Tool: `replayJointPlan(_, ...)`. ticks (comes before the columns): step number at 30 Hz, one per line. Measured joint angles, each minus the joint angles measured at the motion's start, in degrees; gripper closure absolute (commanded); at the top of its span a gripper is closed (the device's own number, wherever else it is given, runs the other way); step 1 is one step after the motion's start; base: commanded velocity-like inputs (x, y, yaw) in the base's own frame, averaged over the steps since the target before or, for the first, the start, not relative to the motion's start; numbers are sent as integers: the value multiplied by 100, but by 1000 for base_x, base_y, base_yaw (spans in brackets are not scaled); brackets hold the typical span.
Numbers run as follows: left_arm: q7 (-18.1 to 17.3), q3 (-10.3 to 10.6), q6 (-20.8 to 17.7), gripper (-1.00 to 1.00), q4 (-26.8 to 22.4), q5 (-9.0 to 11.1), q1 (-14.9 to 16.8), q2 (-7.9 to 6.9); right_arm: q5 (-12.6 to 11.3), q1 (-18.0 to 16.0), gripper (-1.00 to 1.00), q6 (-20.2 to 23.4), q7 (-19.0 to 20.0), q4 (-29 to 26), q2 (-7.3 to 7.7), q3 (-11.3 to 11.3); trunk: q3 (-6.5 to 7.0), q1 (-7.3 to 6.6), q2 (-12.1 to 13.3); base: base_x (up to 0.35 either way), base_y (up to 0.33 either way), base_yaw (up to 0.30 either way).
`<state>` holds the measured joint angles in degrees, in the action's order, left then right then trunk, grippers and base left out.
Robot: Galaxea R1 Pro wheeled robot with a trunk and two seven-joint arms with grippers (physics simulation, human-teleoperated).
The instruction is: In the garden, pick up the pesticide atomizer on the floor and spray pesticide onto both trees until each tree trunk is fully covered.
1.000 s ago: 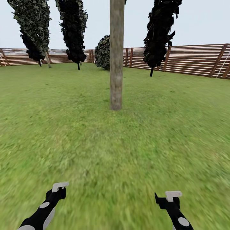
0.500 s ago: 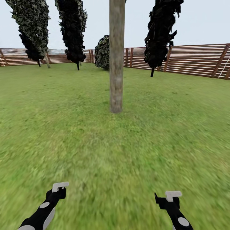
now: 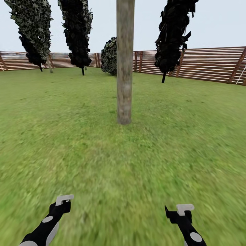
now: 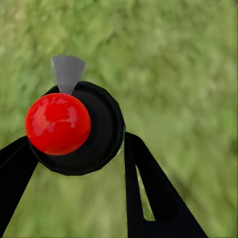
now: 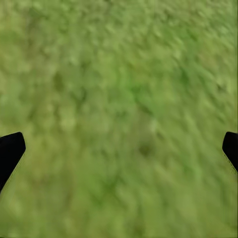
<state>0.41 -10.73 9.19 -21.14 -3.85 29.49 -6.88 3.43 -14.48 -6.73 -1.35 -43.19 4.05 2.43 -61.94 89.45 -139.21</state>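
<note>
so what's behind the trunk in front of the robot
Behind the trunk lies lawn up to a slatted wooden fence. A dark leafy bush stands left of it, partly hidden by it. Whatever sits straight behind the trunk is covered.

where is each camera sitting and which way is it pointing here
Head view: on the robot's head, facing forward and down over the lawn to a tree trunk and the fence; both forearms show, with the left tool and right tool.
Left wrist view: by the left tool, aimed down at grass; its black fingers grip the pesticide atomizer.
Right wrist view: by the right tool, aimed down at grass; spread fingertips at the edges.
Shared: all three see the lawn.
</note>
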Motion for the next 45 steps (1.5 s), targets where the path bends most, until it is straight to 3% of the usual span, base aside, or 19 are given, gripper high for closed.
replayJointPlan(45,0,2,0,100,0,2,0,0,-1,0,-100,-1,-8,0,0,0,0,0,0,341,0,0)
